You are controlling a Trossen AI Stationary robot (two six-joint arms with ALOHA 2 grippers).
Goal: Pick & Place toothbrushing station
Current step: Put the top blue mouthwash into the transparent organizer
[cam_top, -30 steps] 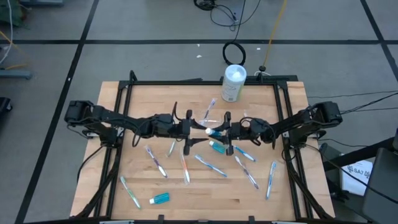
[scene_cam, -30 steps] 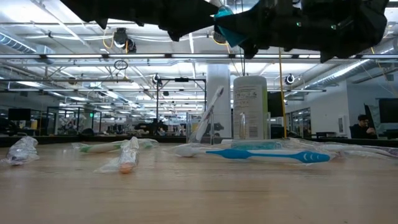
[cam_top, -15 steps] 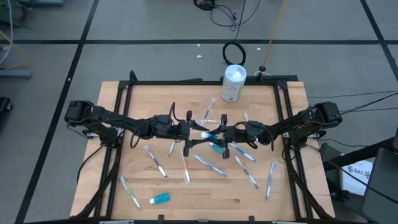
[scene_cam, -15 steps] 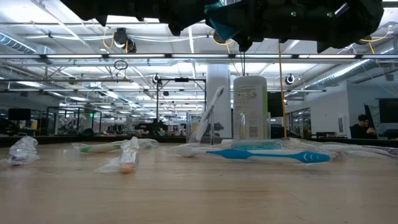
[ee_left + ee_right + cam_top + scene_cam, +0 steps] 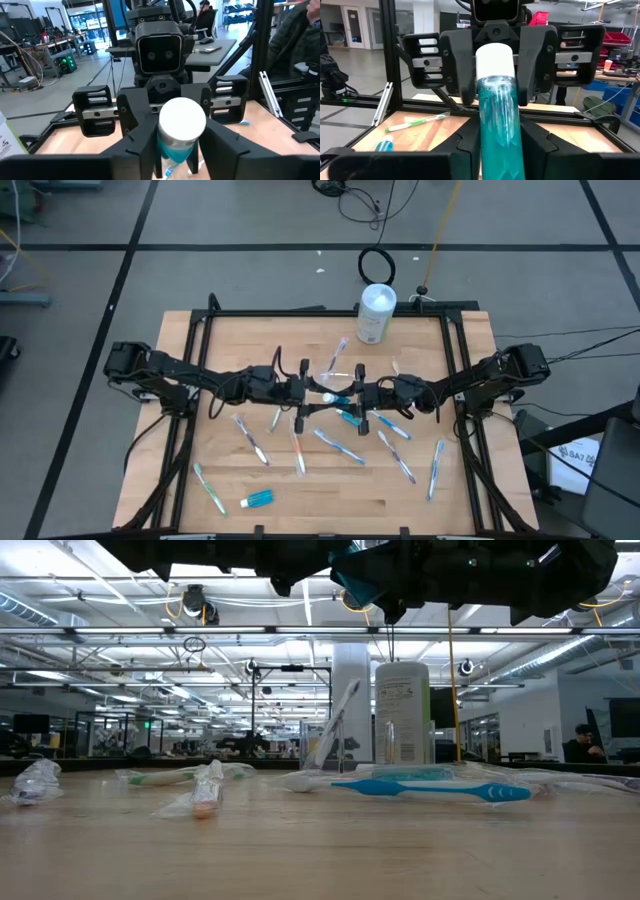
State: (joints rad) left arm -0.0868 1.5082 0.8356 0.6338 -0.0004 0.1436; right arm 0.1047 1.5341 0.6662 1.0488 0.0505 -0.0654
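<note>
While clenched in the right claw: teal toothpaste tube (image 5: 497,127) (white-capped, crinkly-wrapped).

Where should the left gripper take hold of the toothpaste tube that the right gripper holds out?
Probably its white-capped end: the right gripper clamps the toothpaste tube by its teal body, and only that end juts free, pointing at the left gripper. Come straight along the tube's axis and close across the round cap.
</note>
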